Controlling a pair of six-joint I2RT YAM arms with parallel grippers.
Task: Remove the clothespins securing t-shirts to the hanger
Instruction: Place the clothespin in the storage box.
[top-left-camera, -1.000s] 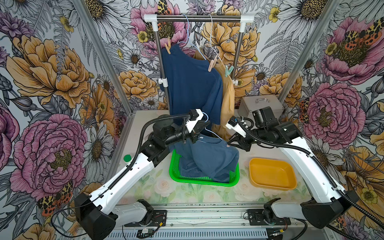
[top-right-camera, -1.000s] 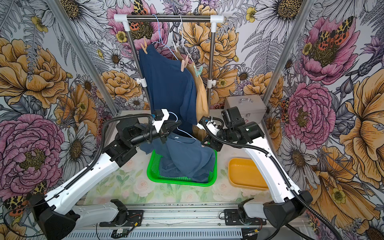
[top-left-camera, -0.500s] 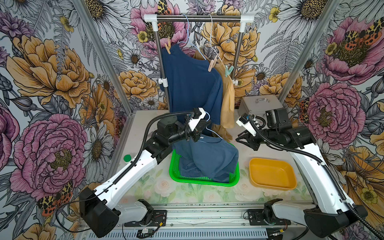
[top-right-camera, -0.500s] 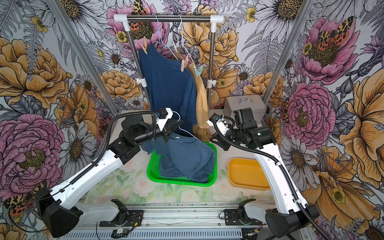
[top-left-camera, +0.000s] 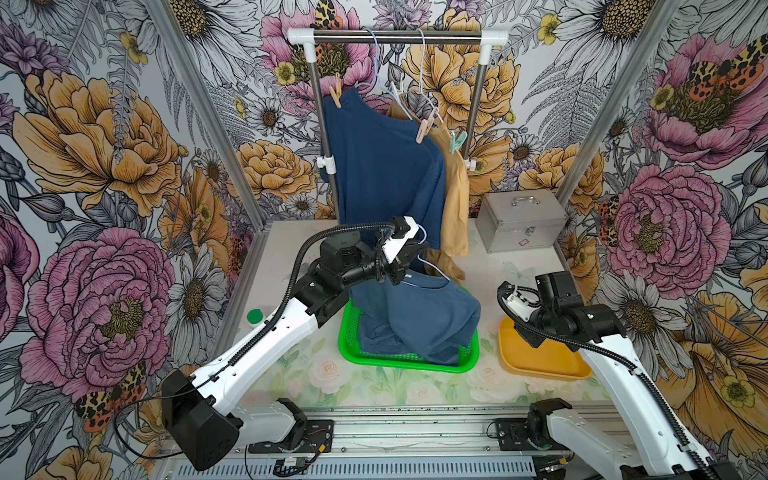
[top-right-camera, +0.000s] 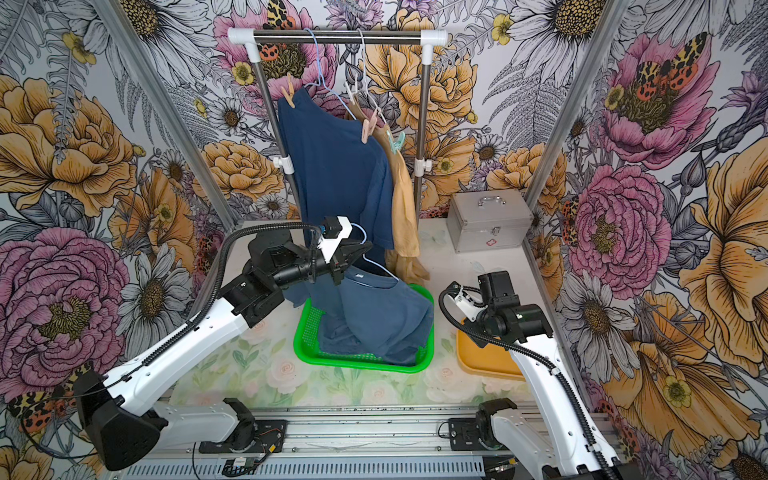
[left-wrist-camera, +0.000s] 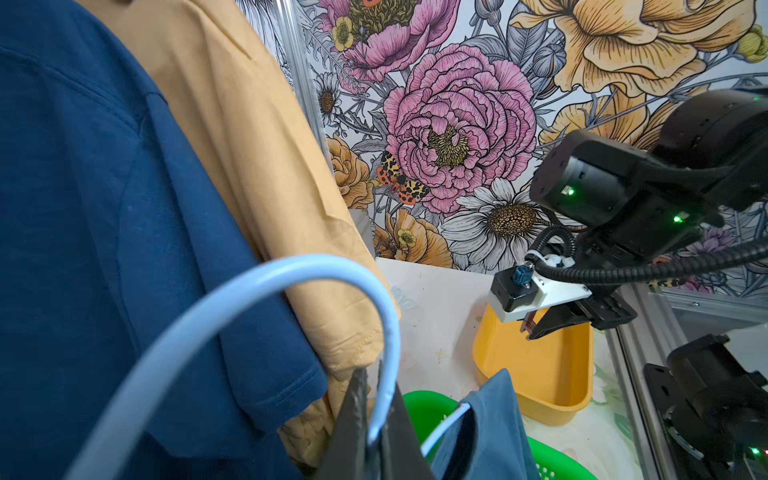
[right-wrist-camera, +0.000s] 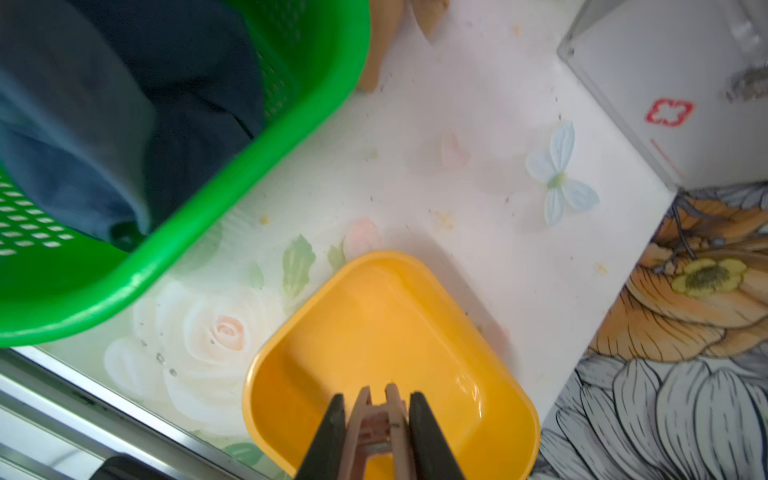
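Having swung away from the hanging t-shirts (top-left-camera: 382, 166), the right gripper (right-wrist-camera: 376, 432) is pinching a peach clothespin (right-wrist-camera: 376, 419) over the yellow tray (right-wrist-camera: 353, 316), at 3 o'clock of the green basket (top-left-camera: 399, 360), with bare tabletop (right-wrist-camera: 415, 187) between. The left gripper (left-wrist-camera: 370, 440) is staying clamped on the blue hanger (left-wrist-camera: 249, 286).

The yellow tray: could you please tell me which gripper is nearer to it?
Right. The right gripper hangs over the yellow tray; the left gripper is beyond the green basket.

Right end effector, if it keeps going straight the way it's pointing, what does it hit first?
Probably the yellow tray: the right end effector, shut on a peach clothespin, points down into it, with nothing between them in the wrist view. Depth is unclear.
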